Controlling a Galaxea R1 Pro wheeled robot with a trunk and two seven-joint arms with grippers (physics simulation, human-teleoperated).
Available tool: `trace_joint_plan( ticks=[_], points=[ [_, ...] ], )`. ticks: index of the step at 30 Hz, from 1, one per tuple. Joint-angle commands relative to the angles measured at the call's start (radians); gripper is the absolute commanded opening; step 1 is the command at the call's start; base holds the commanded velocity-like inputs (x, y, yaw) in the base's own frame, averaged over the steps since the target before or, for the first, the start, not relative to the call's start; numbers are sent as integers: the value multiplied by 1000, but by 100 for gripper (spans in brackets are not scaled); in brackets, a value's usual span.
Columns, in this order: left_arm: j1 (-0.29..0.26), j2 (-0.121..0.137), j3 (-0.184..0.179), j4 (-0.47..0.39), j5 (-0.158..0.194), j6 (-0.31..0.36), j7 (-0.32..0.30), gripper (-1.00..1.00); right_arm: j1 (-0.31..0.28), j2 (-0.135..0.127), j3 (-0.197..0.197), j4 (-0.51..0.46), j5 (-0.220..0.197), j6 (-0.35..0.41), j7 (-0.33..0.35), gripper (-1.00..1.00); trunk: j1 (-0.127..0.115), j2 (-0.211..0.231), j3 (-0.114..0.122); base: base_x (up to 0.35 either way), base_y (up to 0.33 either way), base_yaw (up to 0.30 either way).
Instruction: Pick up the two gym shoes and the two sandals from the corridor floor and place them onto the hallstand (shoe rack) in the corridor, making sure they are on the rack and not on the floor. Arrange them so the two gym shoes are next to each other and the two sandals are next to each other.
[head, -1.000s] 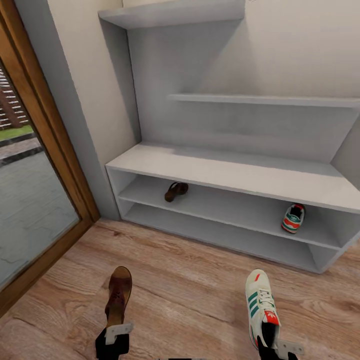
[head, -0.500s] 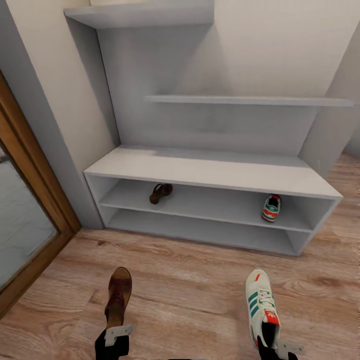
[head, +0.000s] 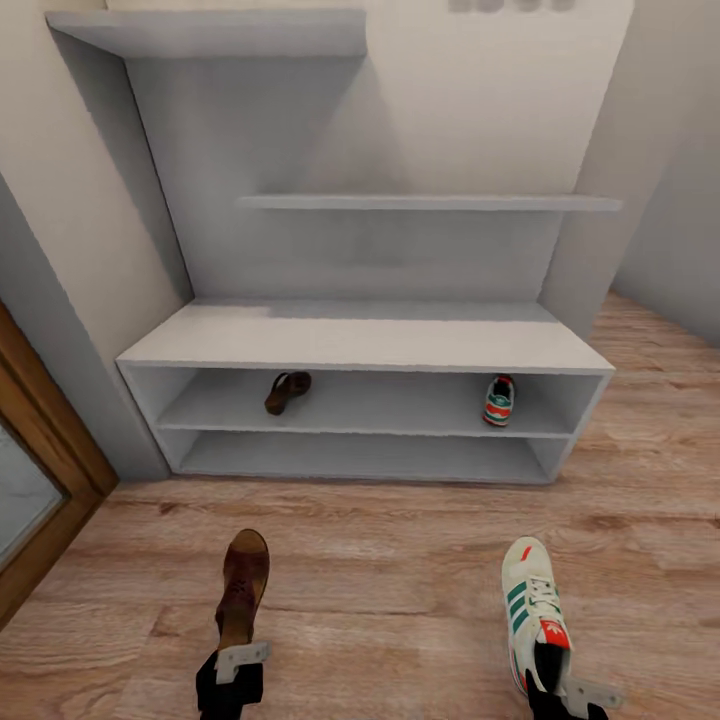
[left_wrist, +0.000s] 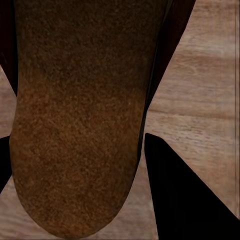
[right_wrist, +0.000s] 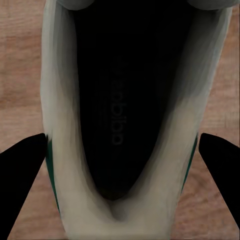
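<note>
Looks like a home entryway: a low pale grey-white shoe rack (head: 365, 345) with shoes in it mid-frame, two staggered wall shelves (head: 420, 202) above, light wood-grain plank floor (head: 400, 580), and a wooden-framed glass door (head: 40, 480) at lower left.

a low pale grey-white hallstand (head: 365, 340) is set on the wood-grain plank floor (head: 400, 560) against the wall. in its upper open compartment a dark brown sandal (head: 287, 391) is laid near the left end, and a white gym shoe (head: 498, 400) with green stripes and a red heel is laid near the right end, well apart. two staggered wall shelves (head: 420, 202) are mounted above.
</note>
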Motion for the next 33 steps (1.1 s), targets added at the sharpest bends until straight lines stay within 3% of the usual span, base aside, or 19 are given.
trace_joint_plan(
  ticks=[1,4,8,10,12,15,19,20,21,23,27,33],
  points=[
    [-3,-4,7,-1,-12,8,1,-100,-1,-19,-18,-6,8,-3,7,-100,0,0,0,0,2,-299],
    [-25,-13,6,-12,-16,60,1,-100,-1,-70,-74,-27,2,-1,8,-100,0,0,1,0,1,-293],
    [-107,-19,5,-36,-20,217,-3,-100,-1,-140,-214,-54,-25,5,12,-100,0,0,2,0,0,-272],
    [-184,-21,5,-55,-19,346,-14,-100,-1,-192,-313,-63,-38,8,15,-100,0,0,2,0,0,-225],
    [-243,-22,6,-72,-18,420,-31,-100,-1,-232,-355,-66,-42,19,17,-100,0,0,3,0,0,-110],
    [-314,-23,7,-86,-17,501,-56,-100,-1,-265,-378,-90,-44,52,17,-100,0,0,3,0,0,-47],
    [-394,-24,7,-91,-16,610,-72,-100,-1,-281,-429,-173,-52,109,17,-100,0,0,3,0,0,-12],
    [-413,-24,8,-92,-15,632,-74,-100,-1,-282,-456,-199,-53,123,18,-100,0,0,3,0,0,-4],
    [-466,-25,8,-93,-13,684,-77,-100,-1,-284,-539,-261,-55,147,20,-100,0,0,3,0,0,0],
    [-490,-24,7,-92,-12,716,-78,-100,-1,-285,-563,-279,-55,152,20,-100,0,0,3,0,0,0],
    [-528,-21,8,-92,-12,779,-78,-100,-1,-284,-580,-296,-54,156,19,-100,0,0,3,0,0,0],
    [-547,-21,7,-92,-14,811,-77,-100,-1,-278,-582,-314,-51,158,19,-100,0,0,3,0,0,0]
  ],
)
